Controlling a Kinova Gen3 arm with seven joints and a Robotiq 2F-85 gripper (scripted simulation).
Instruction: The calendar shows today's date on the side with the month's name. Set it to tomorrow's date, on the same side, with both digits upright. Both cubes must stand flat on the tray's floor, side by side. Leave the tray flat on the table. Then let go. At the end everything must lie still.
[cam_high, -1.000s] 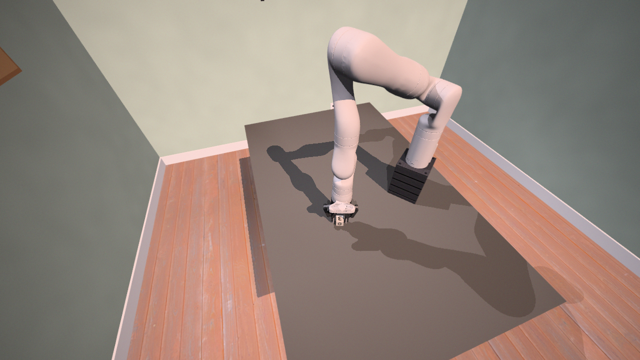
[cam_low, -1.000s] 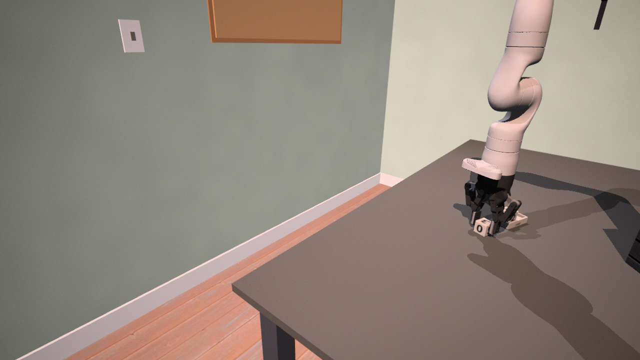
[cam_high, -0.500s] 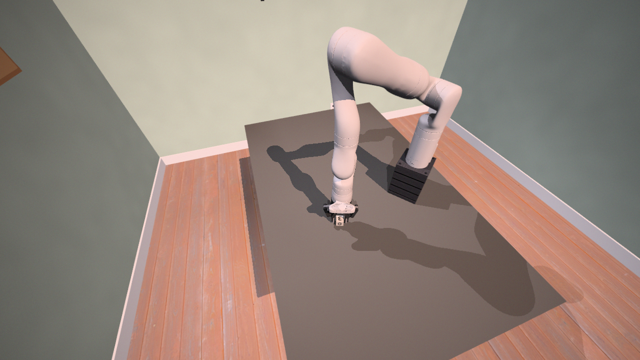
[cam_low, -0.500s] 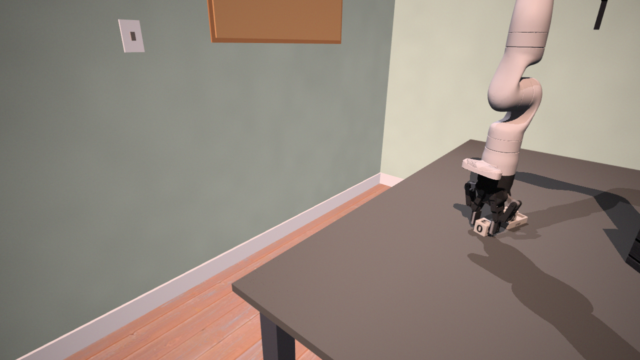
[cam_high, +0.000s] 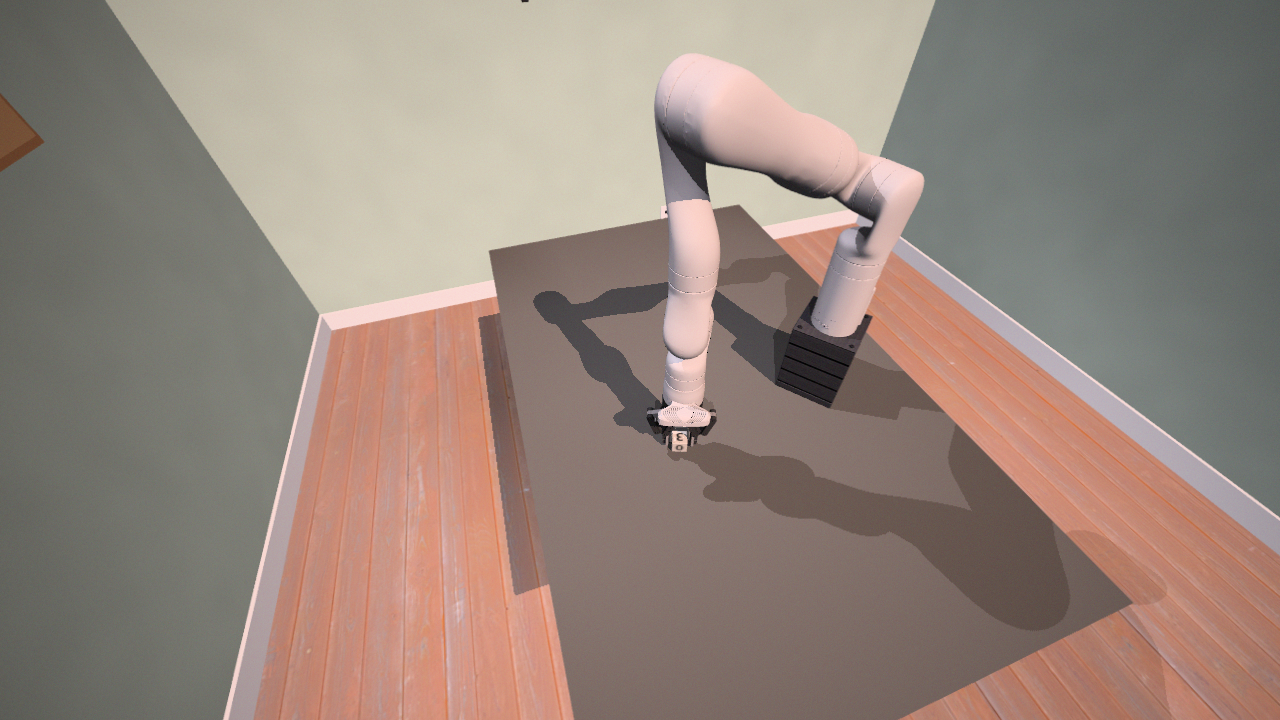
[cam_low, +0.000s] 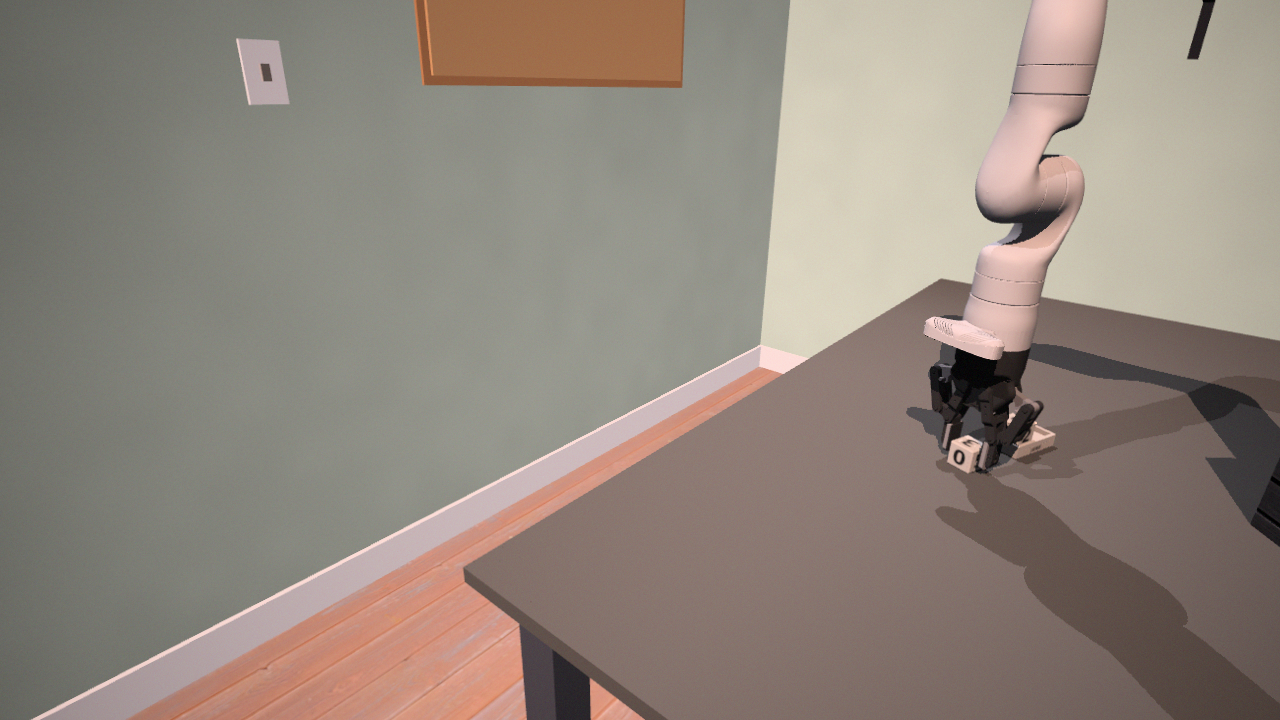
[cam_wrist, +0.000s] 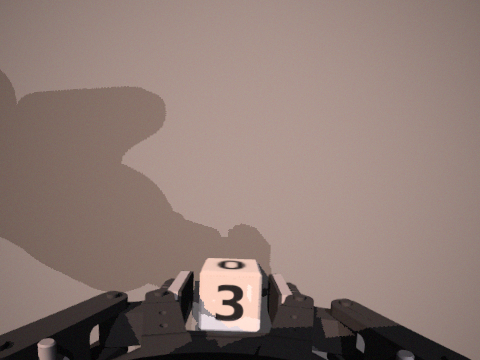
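Observation:
A white cube (cam_high: 679, 436) (cam_low: 961, 455) (cam_wrist: 231, 307) stands on the table outside the tray. In the wrist view its upper face shows an upright 3 and its far side a 0. My gripper (cam_high: 679, 440) (cam_low: 967, 454) (cam_wrist: 230, 289) is partly open, pointing down, with one finger on each side of this cube. A narrow gap shows between each pad and the cube in the wrist view. The pale tray (cam_low: 1037, 446) lies on the table behind the gripper in the exterior view, largely covered by the fingers. The other cube and its digit cannot be made out.
The dark table (cam_high: 626, 582) (cam_low: 760, 555) bears the arm's black base block (cam_high: 816, 362), to the right of the gripper in the top view. The table's long left edge lies beyond the gripper's left side there. Arm shadows cross the table top.

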